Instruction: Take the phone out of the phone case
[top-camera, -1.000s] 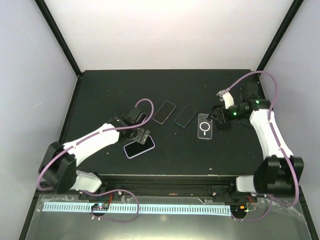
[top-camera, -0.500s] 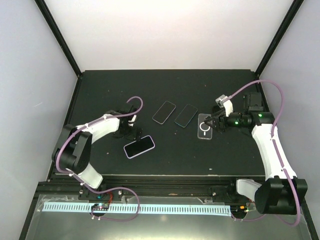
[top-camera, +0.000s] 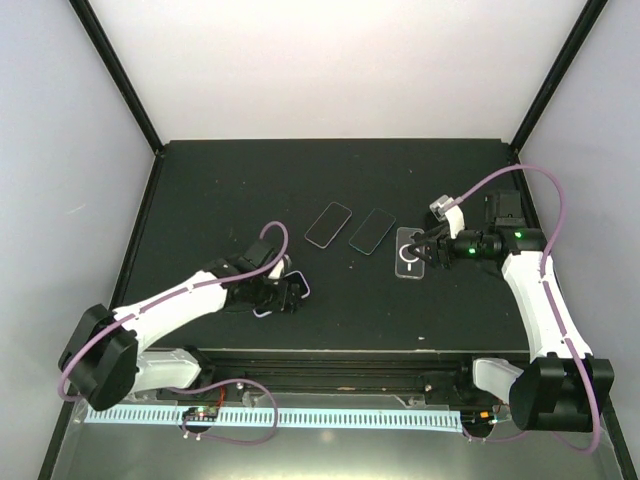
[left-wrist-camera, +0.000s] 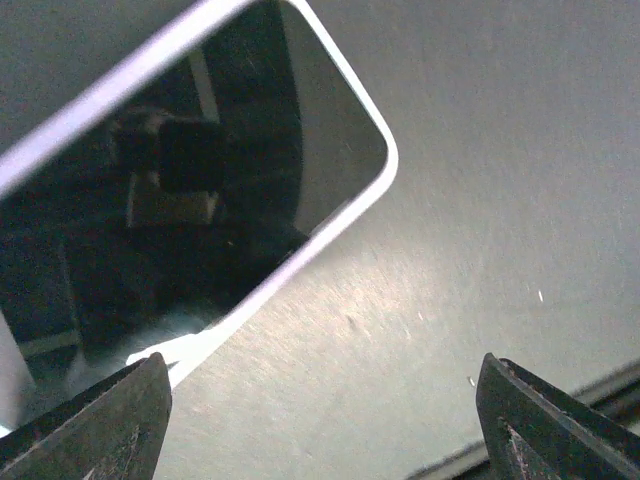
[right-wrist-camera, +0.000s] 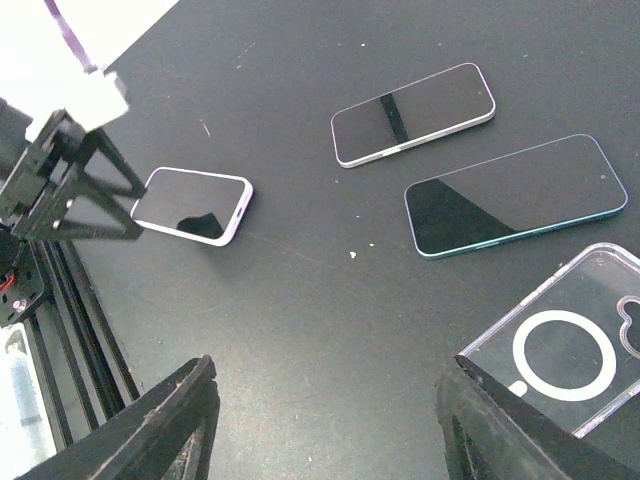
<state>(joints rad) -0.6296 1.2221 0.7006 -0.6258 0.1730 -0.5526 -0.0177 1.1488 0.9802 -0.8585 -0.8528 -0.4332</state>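
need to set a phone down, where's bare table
Bare: the table behind the silver phone and teal phone, and the near patch between the lilac phone and clear case. Crowded: that middle row, at the right gripper.

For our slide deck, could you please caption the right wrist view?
Open right gripper beside clear case; teal phone, silver phone and lilac-rimmed phone beyond.

The black matte bench (top-camera: 200, 190) is carrying four flat items. A lilac-rimmed phone (right-wrist-camera: 192, 205) is lying screen up toward the near left, well apart from the rest. A silver-rimmed phone (right-wrist-camera: 413, 114) and a teal-rimmed phone (right-wrist-camera: 515, 194) are lying screen up side by side mid-bench, near each other but not touching, both angled the same way. A clear case (right-wrist-camera: 560, 350) with a white ring is lying flat just right of the teal one, not touching it.
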